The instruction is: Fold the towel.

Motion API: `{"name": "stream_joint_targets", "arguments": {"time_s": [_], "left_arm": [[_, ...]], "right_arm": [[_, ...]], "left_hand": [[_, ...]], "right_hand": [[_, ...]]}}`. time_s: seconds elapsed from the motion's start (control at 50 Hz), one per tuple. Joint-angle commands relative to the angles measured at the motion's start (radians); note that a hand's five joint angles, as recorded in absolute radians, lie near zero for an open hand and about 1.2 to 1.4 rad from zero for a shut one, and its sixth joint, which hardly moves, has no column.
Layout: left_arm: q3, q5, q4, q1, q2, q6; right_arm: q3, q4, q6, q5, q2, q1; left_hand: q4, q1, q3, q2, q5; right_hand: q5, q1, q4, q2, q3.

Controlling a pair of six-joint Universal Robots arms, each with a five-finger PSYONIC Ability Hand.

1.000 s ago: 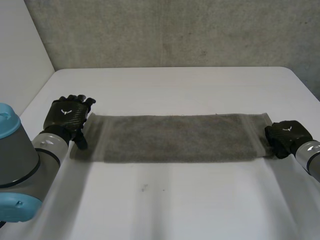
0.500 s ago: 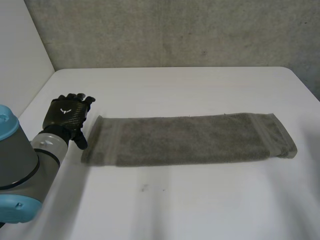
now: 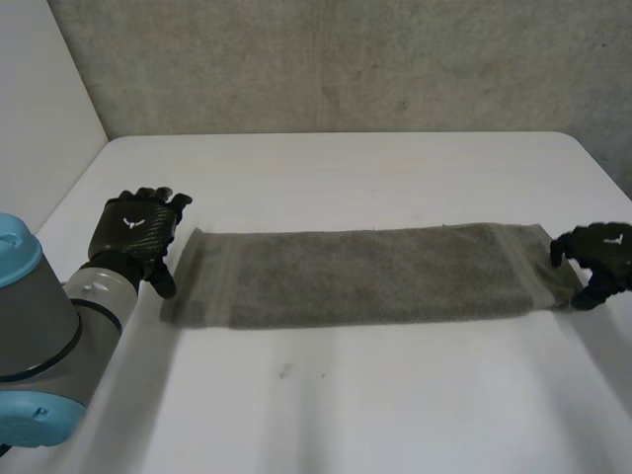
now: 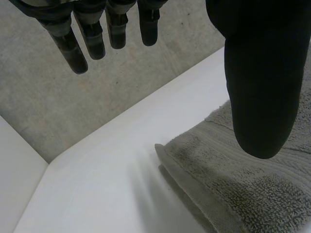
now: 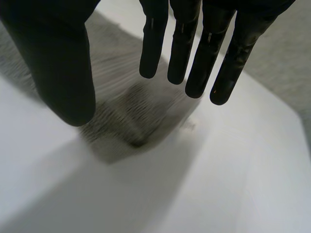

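Grey terry towel lying flat as a long narrow strip across the white table, its long edges parallel to the concrete wall behind it. The left hand sits just beside the towel's left short end. In the left wrist view its fingers are straight and spread, well apart from the thumb, and nothing is held between them. The thumb covers part of the towel's end corner, so whether it touches the cloth cannot be told. The hemmed edge looks thick there, but the number of layers cannot be made out. The left arm, grey with a light-blue cap, is cut off on the side away from the towel. The right hand is at the towel's right short end, hiding part of the end's near corner, and is itself cut off at the wrist. In the right wrist view its fingers extend straight, the thumb is set apart from them, and the hand is released, grasping nothing. The towel's banded end lies below the fingertips. Its weave is hard to make out there, and whether the fingertips touch it is not clear.
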Motion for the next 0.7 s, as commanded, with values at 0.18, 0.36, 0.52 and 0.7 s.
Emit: {"name": "stream_joint_targets", "arguments": {"time_s": [0.18,0.36,0.52,0.7], "left_arm": [[0.002,0.002,0.003,0.001,-0.001,-0.002],[0.002,0.002,0.006,0.001,-0.005,0.000],[0.000,0.002,0.011,0.004,-0.004,0.000],[0.000,0.002,0.011,0.007,-0.001,-0.002]], "right_arm": [[-0.006,0.001,-0.045,0.007,0.081,-0.001],[-0.019,-0.065,-0.035,0.019,0.109,0.000],[-0.059,-0.162,-0.016,0.287,0.098,-0.009],[-0.045,-0.268,-0.015,0.401,0.042,-0.032]], "left_hand": [[0.018,0.007,0.018,0.018,-0.014],[0.015,0.004,0.015,0.015,-0.017],[0.015,0.004,0.015,0.015,-0.017],[0.012,0.001,0.012,0.012,-0.020]], "right_hand": [[0.167,0.234,0.165,0.149,0.163],[0.687,0.755,0.685,0.670,0.684],[0.782,0.849,0.780,0.764,0.778],[0.782,0.849,0.780,0.764,0.778]]}}
